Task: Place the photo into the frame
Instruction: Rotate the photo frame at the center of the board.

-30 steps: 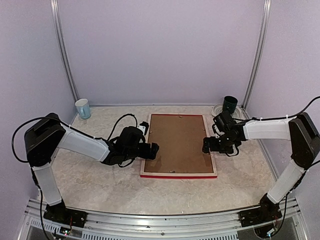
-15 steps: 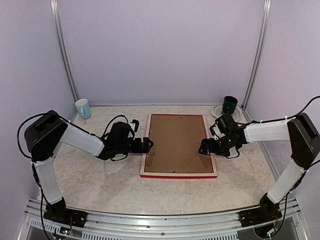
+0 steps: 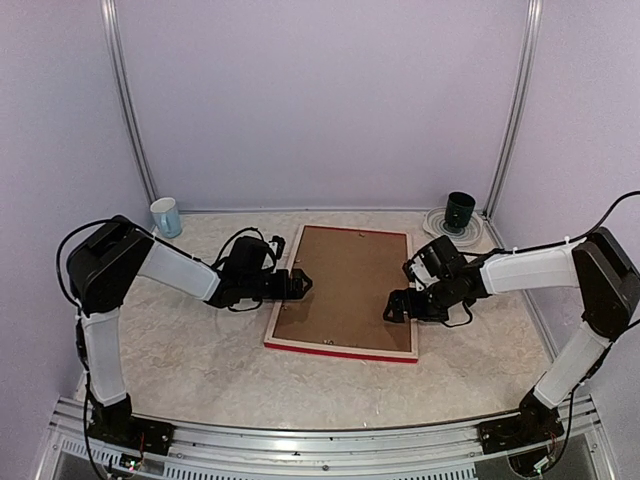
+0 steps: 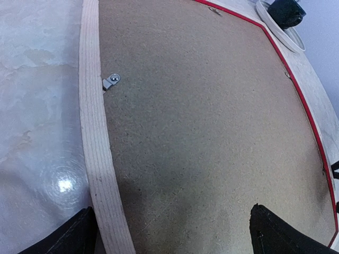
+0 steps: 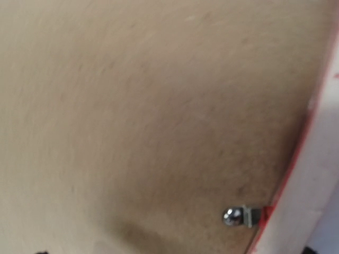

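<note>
The frame [image 3: 340,347] lies face down and skewed on the table, pale wood back up, red edge showing at the near rail. A brown backing board [image 3: 345,285] fills it. The photo is hidden. My left gripper [image 3: 300,283] is open low at the frame's left rail [image 4: 92,132], which runs between its two wide-apart fingertips [image 4: 79,235] along with part of the backing board [image 4: 201,116]. My right gripper [image 3: 395,305] is open and hovers close over the backing board [image 5: 132,106] just inside the right rail [image 5: 312,174]. Its fingers barely show in the right wrist view.
A pale blue cup [image 3: 166,216] stands at the back left. A dark green cup [image 3: 460,208] sits on a white plate [image 3: 436,222] at the back right. Small metal tabs [image 4: 111,80] [image 5: 238,216] hold the backing. Metal posts rise at both back corners.
The frame has slid left and turned, its near end now further left. The left gripper moved back along the left rail. The right gripper moved left over the backing.
</note>
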You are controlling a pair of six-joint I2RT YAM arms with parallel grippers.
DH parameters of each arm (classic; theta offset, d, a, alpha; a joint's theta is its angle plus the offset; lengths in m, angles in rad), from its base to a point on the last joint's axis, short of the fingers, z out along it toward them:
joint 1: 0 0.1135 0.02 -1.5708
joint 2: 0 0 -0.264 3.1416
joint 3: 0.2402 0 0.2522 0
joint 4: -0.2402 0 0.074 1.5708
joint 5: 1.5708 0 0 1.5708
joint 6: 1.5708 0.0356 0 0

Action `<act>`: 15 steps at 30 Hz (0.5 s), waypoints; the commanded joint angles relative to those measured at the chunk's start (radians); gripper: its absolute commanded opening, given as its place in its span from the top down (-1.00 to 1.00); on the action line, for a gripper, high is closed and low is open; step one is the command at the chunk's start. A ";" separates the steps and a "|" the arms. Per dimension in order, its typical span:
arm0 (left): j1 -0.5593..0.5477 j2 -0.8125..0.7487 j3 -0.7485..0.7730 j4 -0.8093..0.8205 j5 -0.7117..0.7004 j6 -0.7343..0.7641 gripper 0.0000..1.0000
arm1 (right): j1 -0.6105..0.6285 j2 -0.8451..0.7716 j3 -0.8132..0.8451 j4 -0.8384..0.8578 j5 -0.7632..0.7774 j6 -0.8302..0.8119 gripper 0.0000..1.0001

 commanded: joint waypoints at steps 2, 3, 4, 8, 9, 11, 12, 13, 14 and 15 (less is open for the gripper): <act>0.023 0.037 0.067 -0.059 0.035 0.001 -0.98 | 0.128 0.006 0.012 0.000 -0.048 0.038 -0.99; 0.029 0.040 0.079 -0.074 0.035 0.007 -0.98 | 0.152 0.005 0.008 0.002 -0.042 0.051 -0.98; 0.036 0.043 0.089 -0.085 0.034 0.014 -0.98 | 0.174 0.003 0.006 0.005 -0.037 0.061 -0.98; 0.072 0.039 0.096 -0.087 0.021 0.020 -0.98 | 0.272 0.023 0.009 0.034 -0.037 0.110 -0.98; 0.083 0.033 0.096 -0.083 0.020 0.019 -0.98 | 0.299 0.032 0.015 0.042 -0.037 0.116 -0.98; 0.107 0.020 0.096 -0.080 0.013 0.015 -0.98 | 0.339 0.053 0.033 0.047 -0.030 0.123 -0.99; 0.117 0.012 0.092 -0.079 0.001 0.014 -0.98 | 0.352 0.059 0.040 0.049 -0.027 0.125 -0.98; 0.131 -0.009 0.088 -0.080 -0.022 0.013 -0.98 | 0.358 0.059 0.046 0.045 -0.025 0.128 -0.98; 0.140 -0.025 0.085 -0.084 -0.040 0.014 -0.98 | 0.360 0.052 0.050 0.036 -0.016 0.129 -0.98; 0.146 -0.047 0.081 -0.092 -0.062 0.013 -0.98 | 0.360 0.035 0.053 0.024 0.003 0.129 -0.98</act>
